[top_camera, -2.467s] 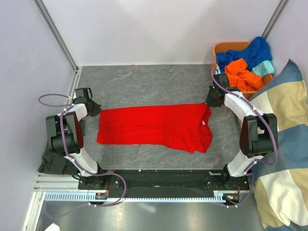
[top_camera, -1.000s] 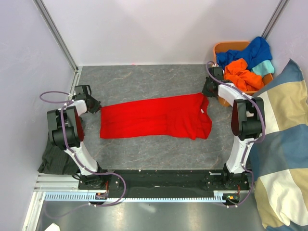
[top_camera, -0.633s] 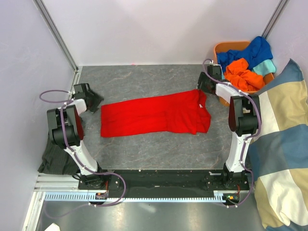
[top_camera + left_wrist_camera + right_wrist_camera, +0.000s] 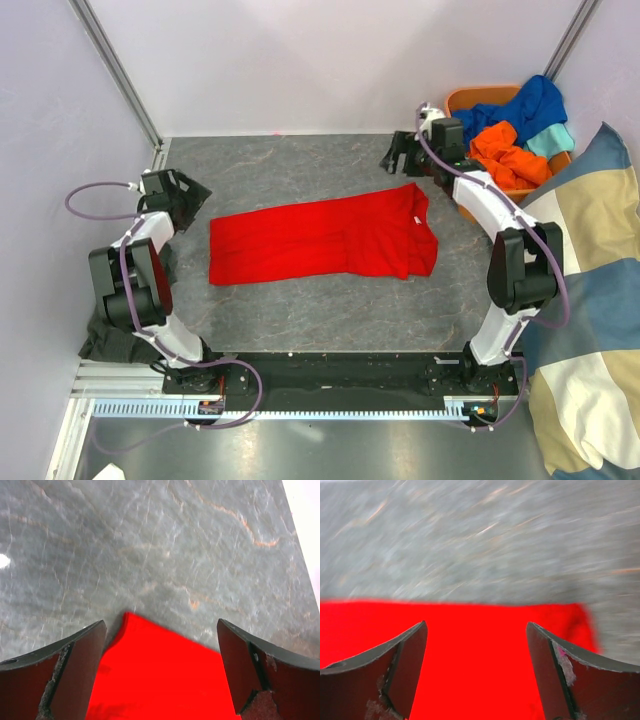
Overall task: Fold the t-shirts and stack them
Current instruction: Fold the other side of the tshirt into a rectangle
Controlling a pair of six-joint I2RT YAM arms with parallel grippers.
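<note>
A red t-shirt [image 4: 320,240], folded into a long band, lies flat across the middle of the grey table. My left gripper [image 4: 197,197] hovers open just past its left end, and the left wrist view shows the shirt's corner [image 4: 160,680] between wide-apart fingers [image 4: 75,665]. My right gripper [image 4: 395,158] is open above and behind the collar end. In the right wrist view, red cloth [image 4: 475,665] fills the space under the spread fingers [image 4: 555,670], untouched. Blue [image 4: 520,105], orange [image 4: 505,155] and teal [image 4: 553,135] t-shirts are heaped in the basket.
The orange basket [image 4: 460,100] stands at the back right, close to the right arm. A big blue-and-beige checked cushion [image 4: 590,300] leans along the right side. A dark cloth [image 4: 105,335] lies on the table by the left arm's base. Pale walls enclose the table.
Both grippers were shut on the ends of the red shirt and have opened and let go. They have lifted away, the right one towards the back. The shirt now rests flat, slightly further back.
</note>
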